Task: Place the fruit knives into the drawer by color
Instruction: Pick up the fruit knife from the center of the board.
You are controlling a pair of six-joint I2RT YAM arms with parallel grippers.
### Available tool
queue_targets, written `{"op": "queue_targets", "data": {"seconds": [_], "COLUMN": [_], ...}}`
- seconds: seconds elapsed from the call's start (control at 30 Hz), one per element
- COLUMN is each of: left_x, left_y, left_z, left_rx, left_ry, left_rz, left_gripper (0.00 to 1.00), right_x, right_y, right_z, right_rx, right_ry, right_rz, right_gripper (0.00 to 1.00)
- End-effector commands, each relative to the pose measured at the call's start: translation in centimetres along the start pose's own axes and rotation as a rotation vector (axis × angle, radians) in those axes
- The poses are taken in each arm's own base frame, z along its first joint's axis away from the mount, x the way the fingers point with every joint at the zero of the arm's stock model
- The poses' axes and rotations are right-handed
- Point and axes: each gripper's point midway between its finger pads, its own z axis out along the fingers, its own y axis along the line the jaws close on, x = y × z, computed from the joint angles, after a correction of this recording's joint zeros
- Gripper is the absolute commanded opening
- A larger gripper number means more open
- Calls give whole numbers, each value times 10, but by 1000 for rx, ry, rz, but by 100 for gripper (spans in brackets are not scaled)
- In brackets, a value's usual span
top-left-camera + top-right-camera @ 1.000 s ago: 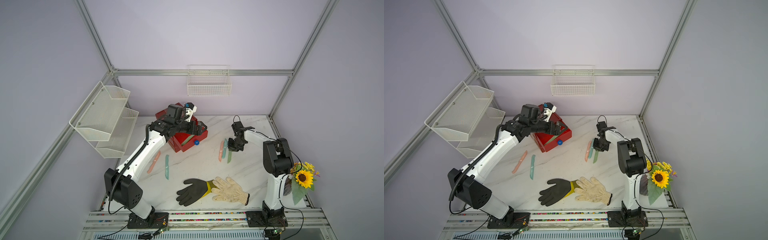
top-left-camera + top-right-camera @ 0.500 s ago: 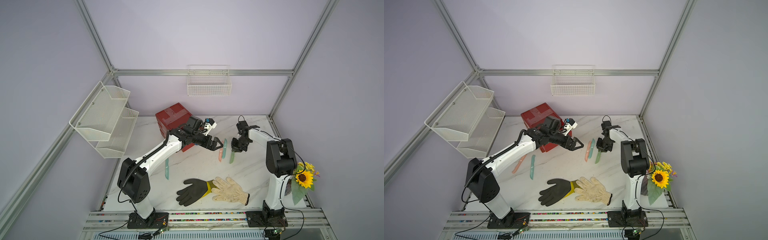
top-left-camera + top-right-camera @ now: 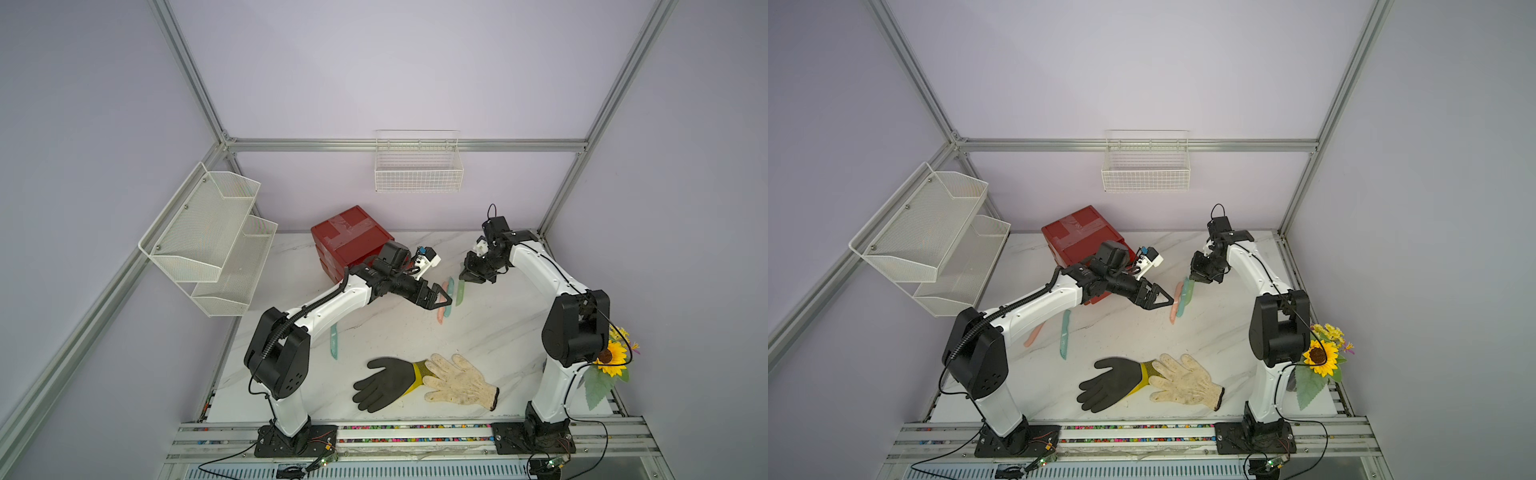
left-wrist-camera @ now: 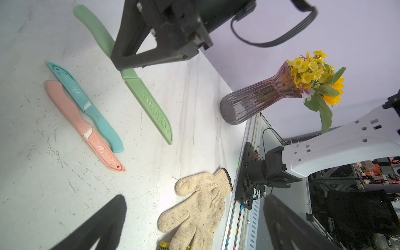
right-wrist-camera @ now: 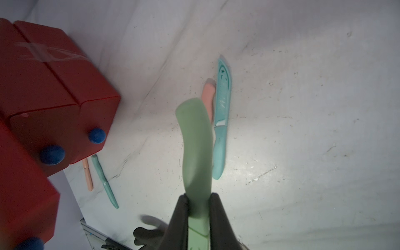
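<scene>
My right gripper (image 5: 198, 216) is shut on a mint green knife (image 5: 195, 142) where handle meets blade, right of the table's middle (image 3: 460, 293). Whether the blade tip touches the marble I cannot tell. Beside it a salmon pink knife (image 4: 82, 127) and a teal knife (image 4: 86, 106) lie touching. My left gripper (image 3: 438, 299) hangs open just left of them, holding nothing. Another teal knife (image 3: 1064, 338) and a pink one (image 3: 1034, 336) lie partly under the left arm. The red drawer cabinet (image 3: 351, 237) stands at the back left, its blue knobs (image 5: 96, 136) facing the table.
A black glove (image 3: 384, 384) and a white knit glove (image 3: 457, 382) lie near the front edge. A vase of sunflowers (image 3: 611, 361) stands beside the right arm's base. White wire baskets hang on the left wall (image 3: 208, 237) and the back wall (image 3: 417, 166).
My left arm has swung from over the red cabinet to the right and down towards the knives in the middle, jaws still open. The right gripper has kept its grip and risen.
</scene>
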Motion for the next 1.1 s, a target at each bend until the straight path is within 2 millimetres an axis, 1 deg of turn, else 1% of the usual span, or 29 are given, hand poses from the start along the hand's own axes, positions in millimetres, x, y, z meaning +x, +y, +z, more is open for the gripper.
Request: {"op": "queue_targets", "data": {"seconds": [0.0,0.2,0.27,0.47,0.63,0.73,0.77,0.8,0.83,0.87,0.9,0.93,0.97,1.07], "left_x": [-17,-27,-29,-36,-40,-43,-43,-44,-45,-47,-48,-50,-52,-58], "left_y": [-14,-17,-17,-18,-18,-17,-17,-19,-19,-20,-21,-23,-24,-30], "left_z": [2,7,8,10,13,15,17,17,17,16,16,15,13,8], "left_rx": [73,102,105,121,134,146,151,158,163,169,173,171,170,169], "left_ry": [-43,-53,-56,-70,-85,-84,-82,-84,-87,-92,-96,-104,-110,-124], "left_rz": [76,77,78,68,61,53,50,51,52,54,55,62,67,86], "left_gripper": [100,100,100,100,100,100,98,94,85,69,45,17,1,0], "right_x": [9,18,22,39,45,44,44,43,43,44,44,45,45,49], "right_y": [22,48,58,82,98,106,109,110,111,111,112,112,113,117], "right_z": [-27,-48,-52,-54,-68,-79,-82,-84,-85,-85,-84,-84,-84,-83], "right_rx": [-87,-177,-201,-245,-305,-339,-350,-353,-357,-360,-362,-364,-374,-395], "right_ry": [5,-5,-3,22,11,-12,-18,-25,-25,-23,-20,-19,-18,-12], "right_rz": [-1,-24,-37,-77,-88,-82,-84,-84,-84,-84,-85,-85,-83,-84], "right_gripper": [12,13,13,13,13,13,13,13,13,13,13,13,13,13]}}
